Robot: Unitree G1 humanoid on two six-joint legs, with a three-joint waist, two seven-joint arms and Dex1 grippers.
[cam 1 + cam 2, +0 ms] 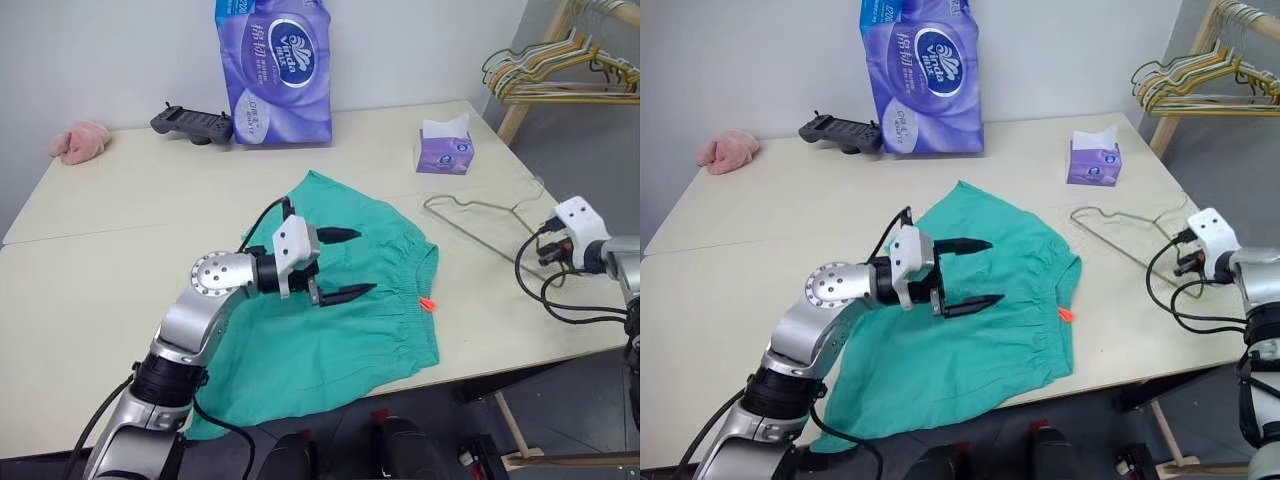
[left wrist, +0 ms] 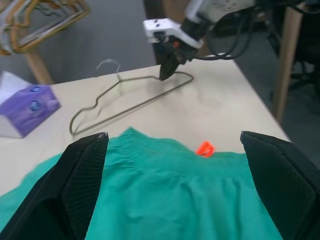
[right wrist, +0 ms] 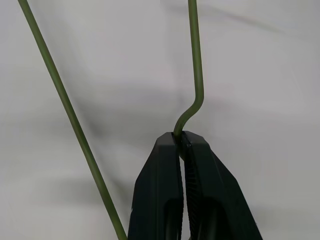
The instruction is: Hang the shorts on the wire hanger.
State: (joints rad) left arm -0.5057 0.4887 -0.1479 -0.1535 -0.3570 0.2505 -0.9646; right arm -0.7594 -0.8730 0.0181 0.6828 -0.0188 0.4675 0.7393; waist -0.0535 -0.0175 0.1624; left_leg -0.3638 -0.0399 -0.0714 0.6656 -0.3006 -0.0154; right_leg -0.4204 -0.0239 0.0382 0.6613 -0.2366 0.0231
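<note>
The teal-green shorts (image 1: 340,335) lie spread flat on the table, their gathered waistband and small orange-red tag (image 1: 428,303) toward the right. My left gripper (image 1: 362,262) hovers well above the middle of the shorts, fingers wide open and empty, pointing right. The thin olive-green wire hanger (image 1: 478,222) lies on the table right of the shorts. My right gripper (image 3: 181,137) is shut on the hanger's wire (image 3: 196,60) at a bend at its right end; the left wrist view shows this grip on the hanger (image 2: 125,102) from across the table.
A purple tissue pack (image 1: 275,70), a small tissue box (image 1: 444,150), a black controller (image 1: 190,123) and a pink fuzzy cloth (image 1: 80,140) sit along the table's back. Bunched hangers on a wooden rack (image 1: 560,65) stand at the far right. The table's right edge is beside my right gripper.
</note>
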